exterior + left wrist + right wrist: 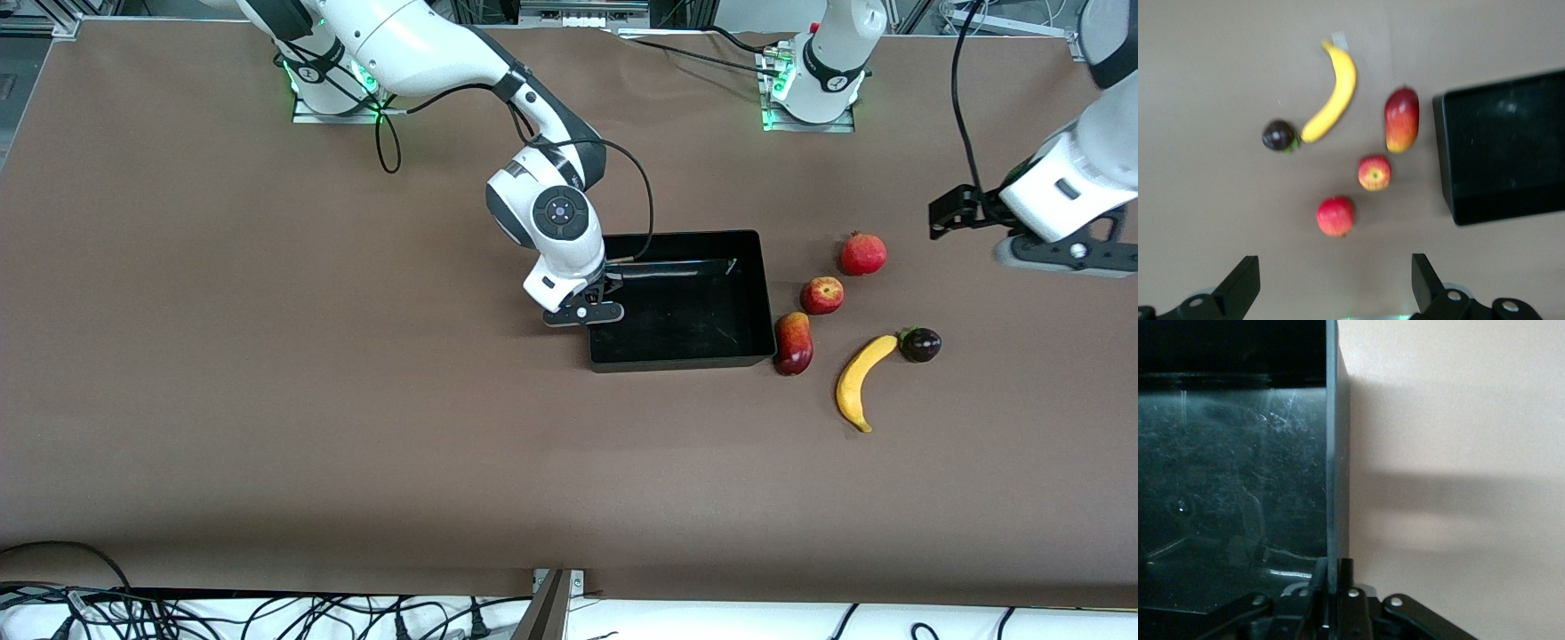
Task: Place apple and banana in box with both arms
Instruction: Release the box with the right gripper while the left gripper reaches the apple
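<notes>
Curved yellow banana [861,380] lies nearest, on the brown bench [267,400], at five o'clock of the black rectangular plastic box [758,293]. Right gripper [597,300] fingers pinch the box's wall at its nine o'clock end. Left gripper [1331,287] fingers spread wide, empty, above the small round red-yellow apple [822,295].

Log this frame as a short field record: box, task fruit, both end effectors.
box: black box, no fruit inside
apple: apple on table beside the box, toward the left arm's end
banana: banana on table, nearer the front camera than the apple
right end effector: right end effector shut on the box wall
left end effector: left end effector open, over the fruit, holding nothing
</notes>
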### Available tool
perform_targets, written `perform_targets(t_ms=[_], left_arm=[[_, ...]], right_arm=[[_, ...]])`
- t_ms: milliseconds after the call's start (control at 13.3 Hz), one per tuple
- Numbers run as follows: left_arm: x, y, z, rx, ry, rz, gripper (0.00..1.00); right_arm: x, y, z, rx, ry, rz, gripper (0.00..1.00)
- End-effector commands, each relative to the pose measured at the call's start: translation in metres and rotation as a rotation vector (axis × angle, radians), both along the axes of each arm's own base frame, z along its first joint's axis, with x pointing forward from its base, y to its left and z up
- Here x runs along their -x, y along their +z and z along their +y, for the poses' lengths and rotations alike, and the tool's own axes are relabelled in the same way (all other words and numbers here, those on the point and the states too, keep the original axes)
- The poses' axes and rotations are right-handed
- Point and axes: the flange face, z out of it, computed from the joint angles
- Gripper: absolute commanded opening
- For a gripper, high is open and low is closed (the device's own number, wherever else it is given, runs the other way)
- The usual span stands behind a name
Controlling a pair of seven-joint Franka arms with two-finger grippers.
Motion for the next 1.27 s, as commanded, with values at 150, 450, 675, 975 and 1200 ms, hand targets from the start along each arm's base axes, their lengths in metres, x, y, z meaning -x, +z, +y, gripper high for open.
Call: perform_targets(t_ms=[150, 450, 675, 975, 1200], left_arm=[[-0.017, -0.098, -0.009, -0.007, -0.007, 0.183, 1.0], [-0.005, -0.176, -0.011, 0.001, -0.024, 0.14, 1.0], [0.015, -0.233, -0.025, 0.009, -0.063, 0.08, 1.0], [0.037, -0.296, -0.021, 0.0, -0.104, -0.031, 1.0], [0.039, -0.328, -0.021, -0.005, -0.123, -0.029, 1.0]], right_arm=[[-0.019, 0.043, -0.008, -0.015, -0.005, -0.055, 1.0], [-0.062, 0.145, -0.081, 0.028, 0.002, -0.092, 1.0], [-0.1, 0.221, -0.172, 0.045, -0.054, -0.133, 1.0], [-0.083, 0.292, -0.26, 0.052, -0.05, -0.063, 1.0], [-0.054, 0.323, -0.327, 0.036, -0.017, -0.045, 1.0]])
